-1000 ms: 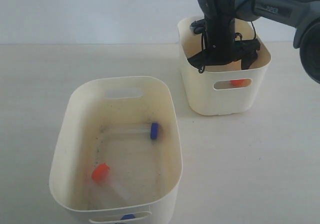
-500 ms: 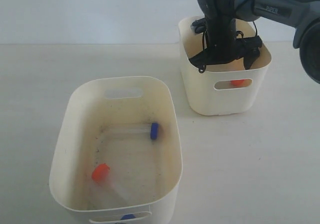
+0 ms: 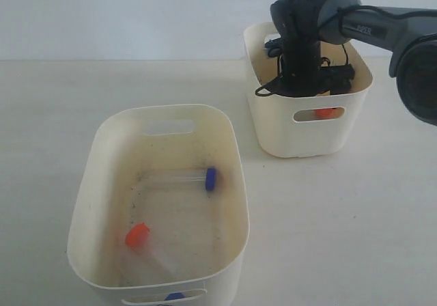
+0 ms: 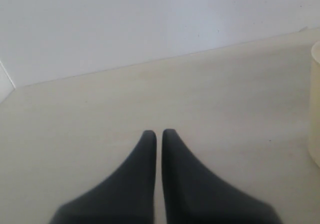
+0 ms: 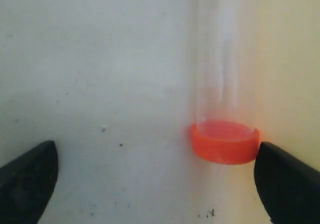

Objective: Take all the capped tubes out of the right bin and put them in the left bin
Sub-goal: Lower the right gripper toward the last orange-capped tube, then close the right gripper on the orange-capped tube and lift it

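Observation:
My right arm [image 3: 300, 46] reaches down into the right bin [image 3: 273, 125], and its fingertips are hidden by the bin wall in the exterior view. In the right wrist view my right gripper [image 5: 157, 181] is open just above the bin floor. An orange-capped tube [image 5: 225, 141] lies between the fingers, its cap close beside one fingertip [image 5: 287, 181]. The same orange cap [image 3: 326, 113] shows through the bin's slot. The left bin [image 3: 89, 183] holds a blue-capped tube [image 3: 205, 178], an orange-capped tube [image 3: 138, 235] and another blue cap [image 3: 175, 296]. My left gripper [image 4: 159, 134] is shut and empty over the table.
A cream bin's edge [image 4: 316, 109] shows at the side of the left wrist view. The pale tabletop [image 3: 341, 217] lies between and around the bins. A white wall [image 3: 136, 12] stands behind. Black cables [image 3: 270, 87] hang from my right wrist inside the right bin.
My right arm has sunk lower into the right bin. The tubes in the left bin have not moved.

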`<control>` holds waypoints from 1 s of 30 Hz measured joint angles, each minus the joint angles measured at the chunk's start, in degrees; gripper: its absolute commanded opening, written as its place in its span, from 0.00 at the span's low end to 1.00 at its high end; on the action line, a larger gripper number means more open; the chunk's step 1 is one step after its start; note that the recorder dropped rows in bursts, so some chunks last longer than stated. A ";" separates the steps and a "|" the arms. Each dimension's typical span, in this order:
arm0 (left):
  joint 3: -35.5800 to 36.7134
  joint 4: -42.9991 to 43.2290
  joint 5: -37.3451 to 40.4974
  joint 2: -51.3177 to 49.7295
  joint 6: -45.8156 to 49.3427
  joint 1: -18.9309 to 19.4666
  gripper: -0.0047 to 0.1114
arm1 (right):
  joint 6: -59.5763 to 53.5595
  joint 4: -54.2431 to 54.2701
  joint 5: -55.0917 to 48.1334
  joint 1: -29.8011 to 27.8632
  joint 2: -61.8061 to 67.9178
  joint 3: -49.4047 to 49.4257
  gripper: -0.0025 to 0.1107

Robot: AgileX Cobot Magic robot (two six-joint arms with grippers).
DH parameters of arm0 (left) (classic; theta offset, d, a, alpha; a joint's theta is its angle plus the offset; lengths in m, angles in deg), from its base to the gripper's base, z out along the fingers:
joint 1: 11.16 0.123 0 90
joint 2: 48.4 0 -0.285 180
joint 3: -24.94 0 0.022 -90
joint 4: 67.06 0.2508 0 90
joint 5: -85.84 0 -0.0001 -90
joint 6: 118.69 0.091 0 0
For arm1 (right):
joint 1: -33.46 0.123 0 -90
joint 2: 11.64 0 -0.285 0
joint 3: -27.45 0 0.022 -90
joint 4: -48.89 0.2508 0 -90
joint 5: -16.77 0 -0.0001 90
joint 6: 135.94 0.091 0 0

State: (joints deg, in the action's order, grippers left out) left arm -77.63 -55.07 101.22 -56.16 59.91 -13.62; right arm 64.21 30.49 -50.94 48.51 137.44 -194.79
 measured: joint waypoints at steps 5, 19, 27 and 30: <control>0.00 0.00 0.00 0.00 0.00 0.00 0.08 | 0.21 0.11 3.19 -0.26 0.35 -0.35 0.95; 0.00 0.00 0.00 0.00 0.00 0.00 0.08 | 3.23 2.15 11.19 -0.81 1.33 -0.35 0.06; 0.00 0.00 0.00 0.00 0.00 0.00 0.08 | 0.50 2.15 11.19 -0.81 1.45 -0.35 0.02; 0.00 0.00 0.00 0.00 0.00 0.00 0.08 | -0.28 2.15 9.43 -0.81 1.20 -0.35 0.02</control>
State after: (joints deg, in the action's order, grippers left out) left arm -77.63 -55.07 101.22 -56.16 59.91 -13.62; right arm 63.93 32.64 -41.51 47.70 138.64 -195.14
